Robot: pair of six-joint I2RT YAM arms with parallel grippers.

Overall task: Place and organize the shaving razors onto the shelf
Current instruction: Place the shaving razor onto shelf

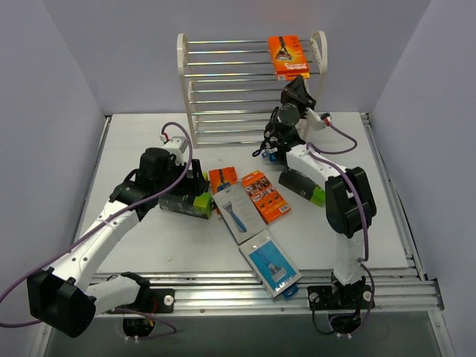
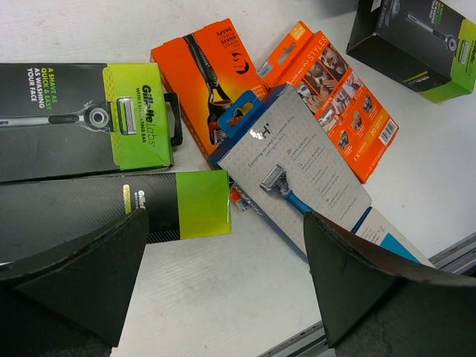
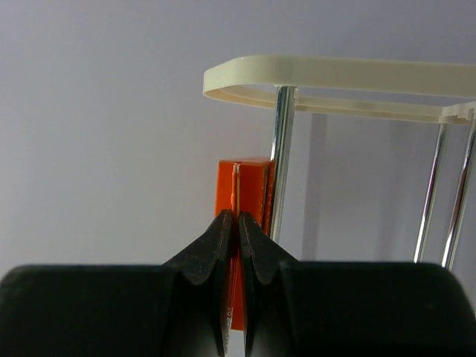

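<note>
We find the right gripper (image 3: pixel 236 217) pressed together on one orange card (image 1: pixel 287 53), pinching the edge nearest the arm. The card stands against the rods at the right end of the top tier of the shelf (image 1: pixel 223 89), close to the white side panel (image 3: pixel 335 71). In the right wrist view the fingertips (image 3: pixel 216 242) meet on the card's thin edge, which we see end-on.

We find the left gripper (image 2: pixel 224 219) spread wide and holding nothing; it hangs above the table (image 1: pixel 186 245), over the packs at centre left. Below it:

- two black-and-lime boxes (image 2: pixel 82 119) lie side by side;
- two more orange cards (image 2: pixel 212 74) lie just beside them;
- a grey pack (image 2: pixel 305 160) lies partly over those cards.

A third black-and-lime box (image 1: pixel 301 184) lies apart from this group, beside the right arm; a blue-and-grey pack (image 1: pixel 271 262) lies nearest the table's front edge.
</note>
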